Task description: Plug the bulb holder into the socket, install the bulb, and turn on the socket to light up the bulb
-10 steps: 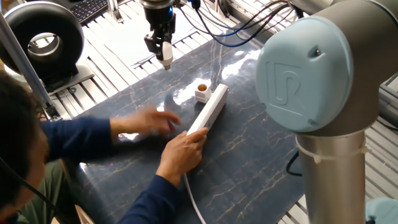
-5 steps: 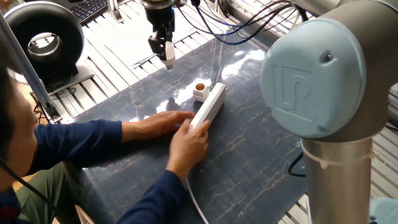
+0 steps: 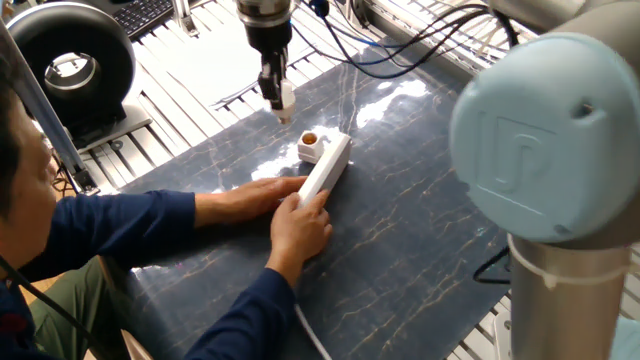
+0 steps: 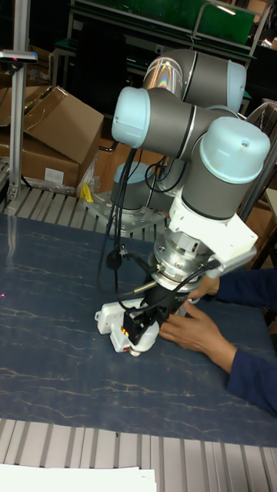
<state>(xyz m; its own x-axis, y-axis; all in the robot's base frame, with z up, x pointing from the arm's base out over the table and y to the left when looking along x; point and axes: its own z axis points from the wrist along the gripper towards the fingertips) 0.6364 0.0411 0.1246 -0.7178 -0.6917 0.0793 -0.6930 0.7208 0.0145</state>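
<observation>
The socket (image 3: 327, 168) is a long white strip lying slantwise on the dark marbled table (image 3: 420, 230). The bulb holder (image 3: 309, 146), white with an orange opening facing up, sits against the socket's side near its far end. My gripper (image 3: 279, 97) hangs above and to the left of the holder, shut on a small white piece that looks like the bulb (image 3: 286, 98). In the tall fixed view my gripper (image 4: 141, 329) is low over the socket (image 4: 112, 321), with the rounded white bulb (image 4: 135, 350) at its tip; the holder is only partly hidden there.
A person in blue sleeves reaches in from the left, and both hands (image 3: 298, 222) press on the socket's near end. Its white cord (image 3: 310, 335) runs off toward the front. A black ring-shaped device (image 3: 72, 62) stands at the back left. Cables (image 3: 400, 45) hang behind my arm.
My gripper has moved right and down toward the holder. The socket with the holder has shifted slightly left, and the person's second hand has settled beside the first on the socket.
</observation>
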